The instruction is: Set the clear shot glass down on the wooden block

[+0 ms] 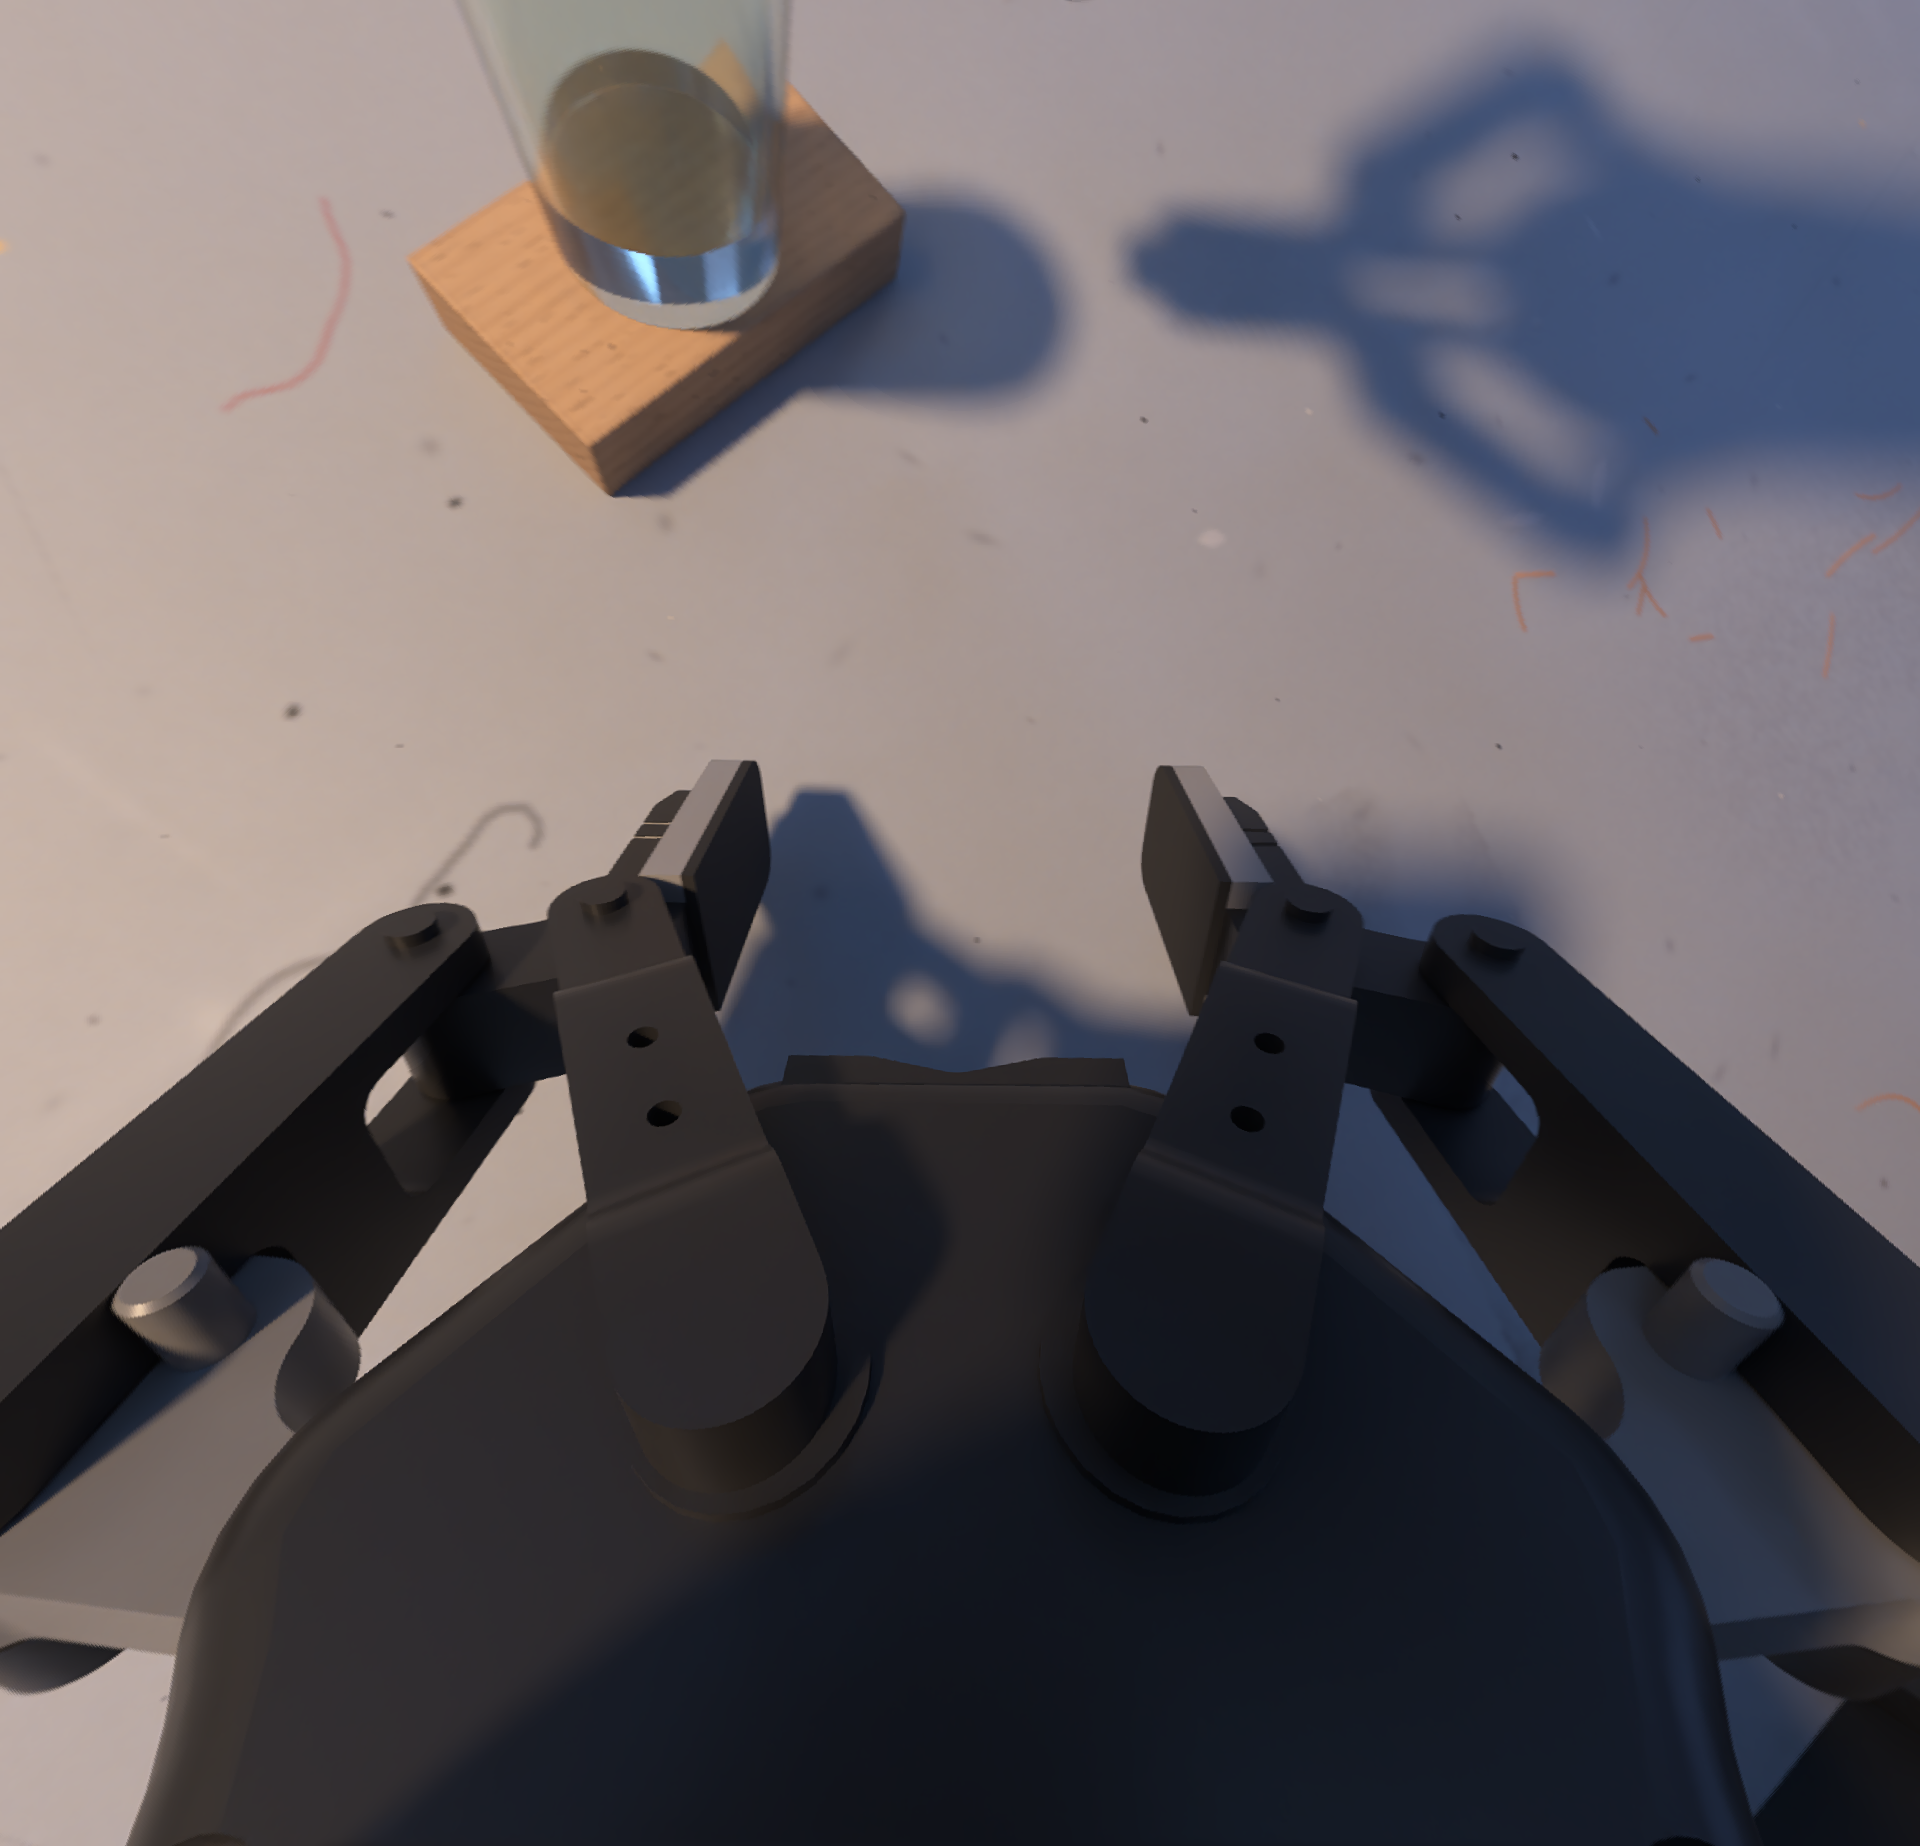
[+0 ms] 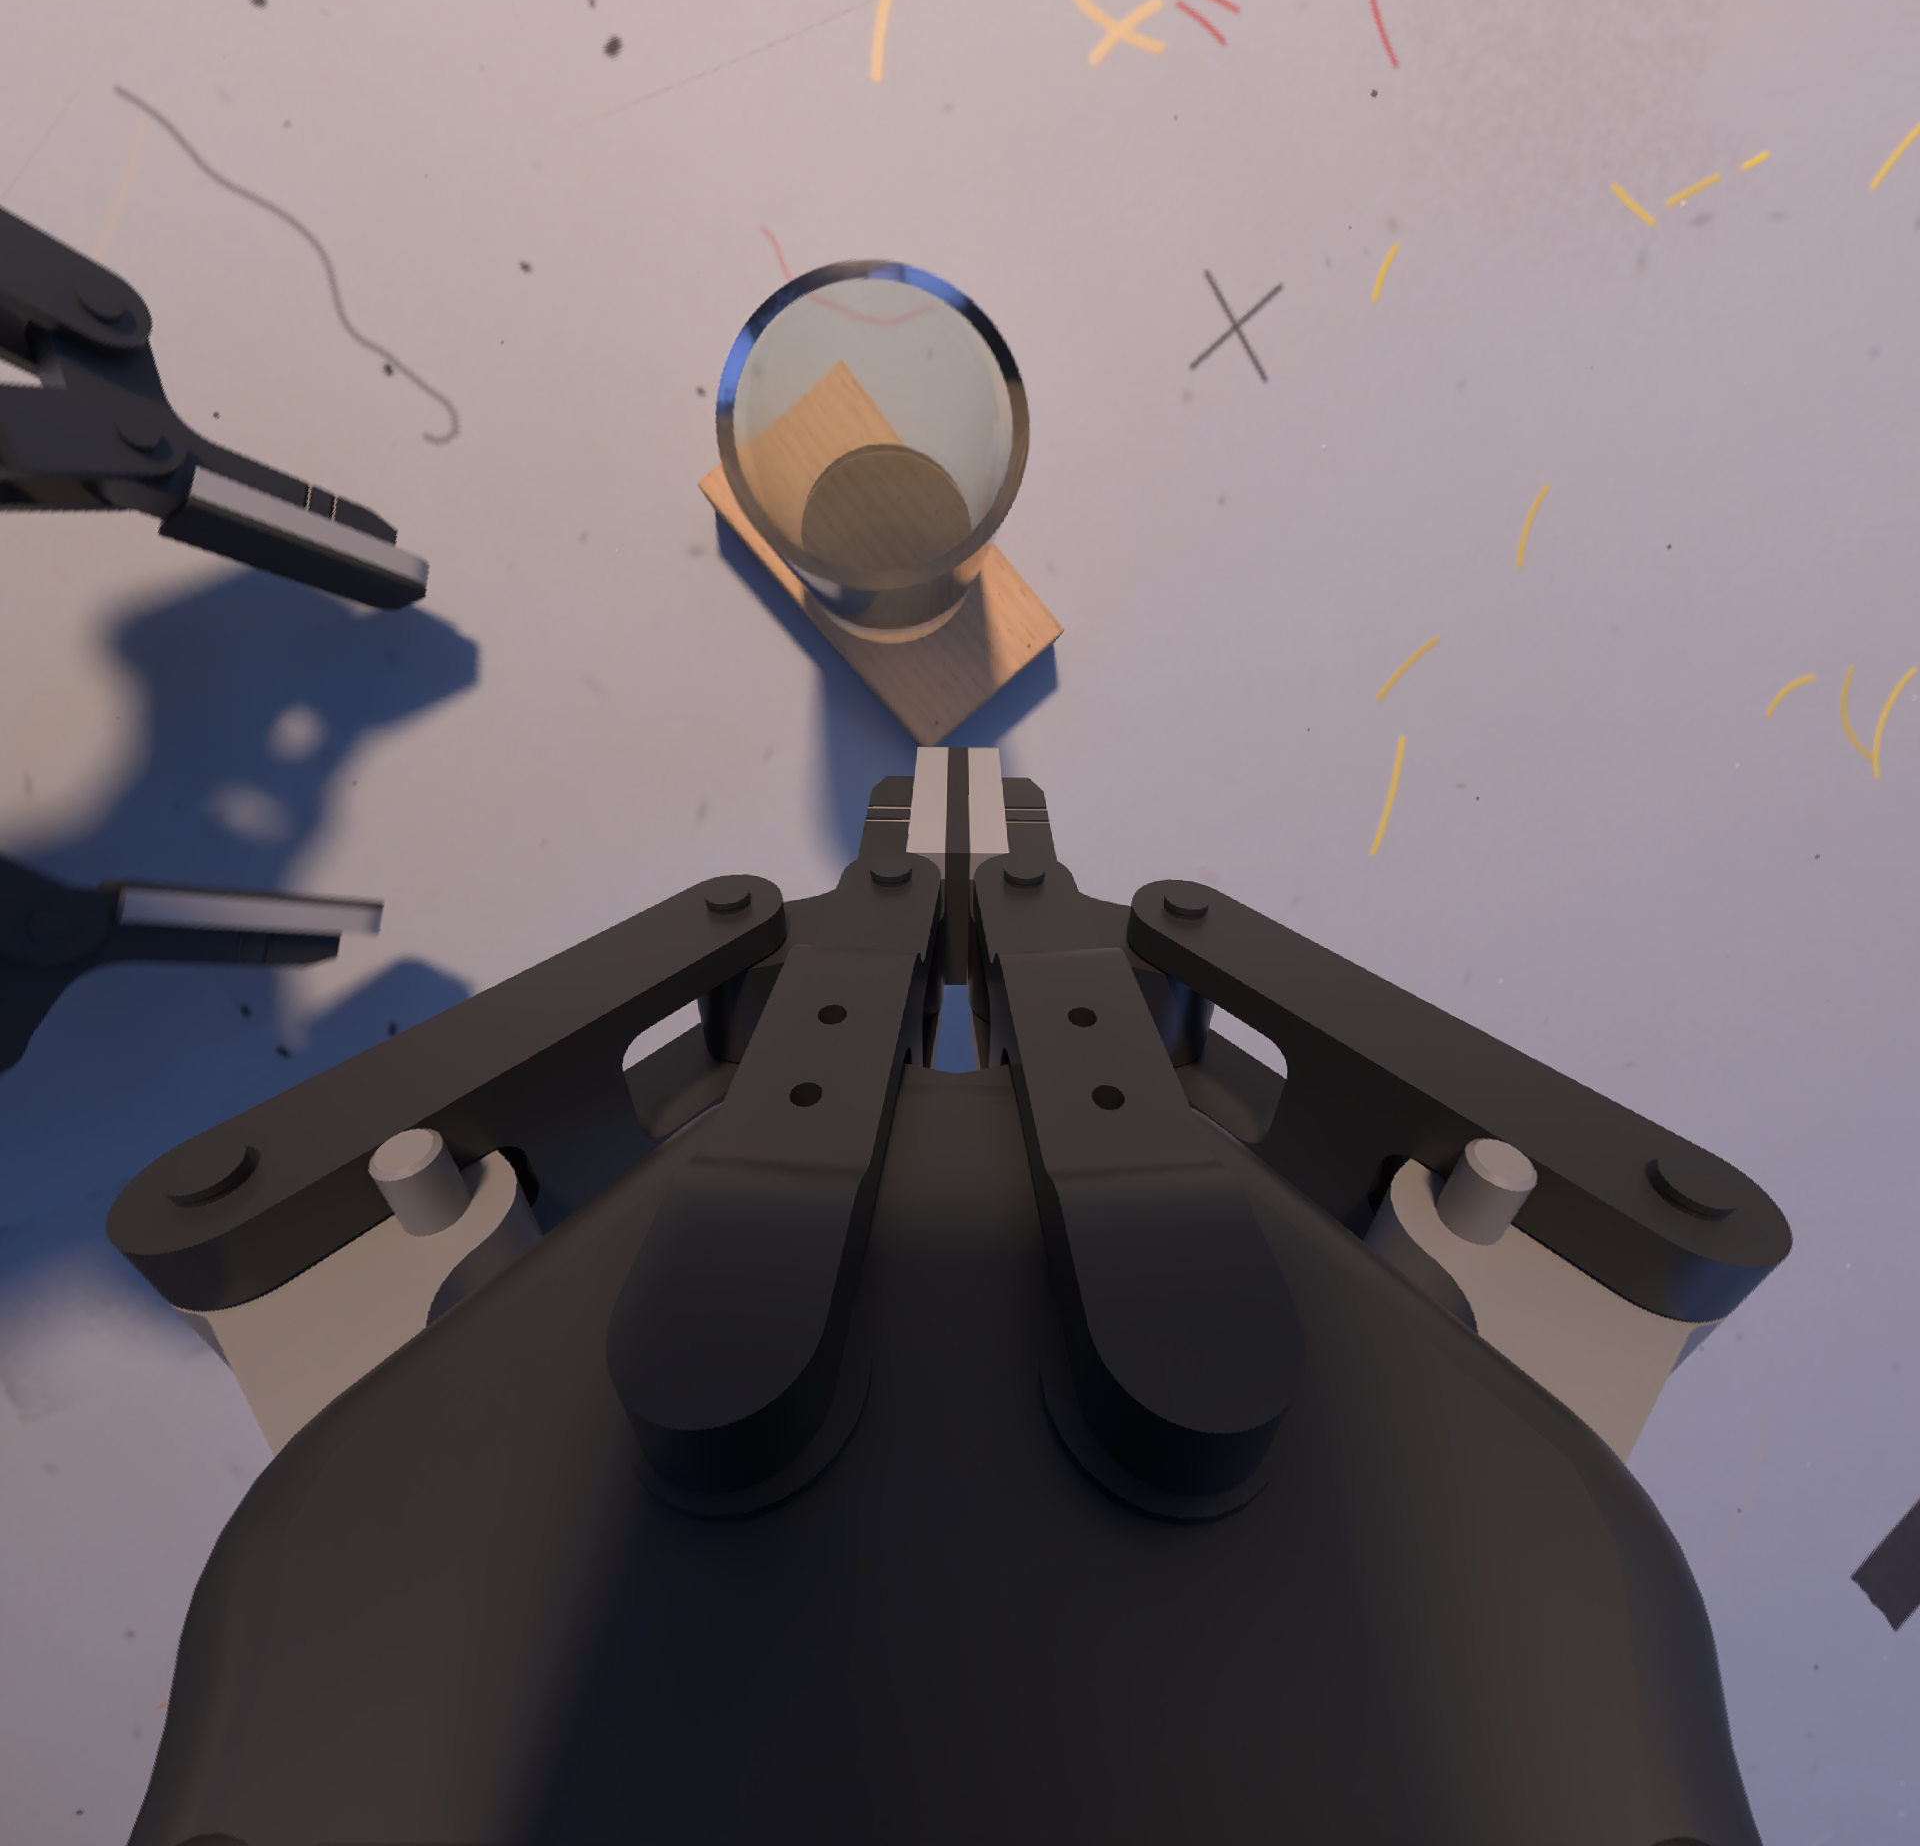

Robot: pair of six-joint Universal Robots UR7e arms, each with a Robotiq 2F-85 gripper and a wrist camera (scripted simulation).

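Left wrist view shows my left fingers point(image 1: 956, 866) spread wide and empty, hanging over the pale, scuffed tabletop point(image 1: 312, 653) — well back from the clear shot glass point(image 1: 644, 186). It stands upright on the wooden block point(image 1: 623, 373), its thick base toward one end of the top face, and neither set of fingers touches it. From the right wrist view, my right fingers point(image 2: 954, 804) are pressed together on nothing, their tips just short of the block's near corner — the glass rim opens toward the camera. My other gripper shows off to the left there, apart from the block.
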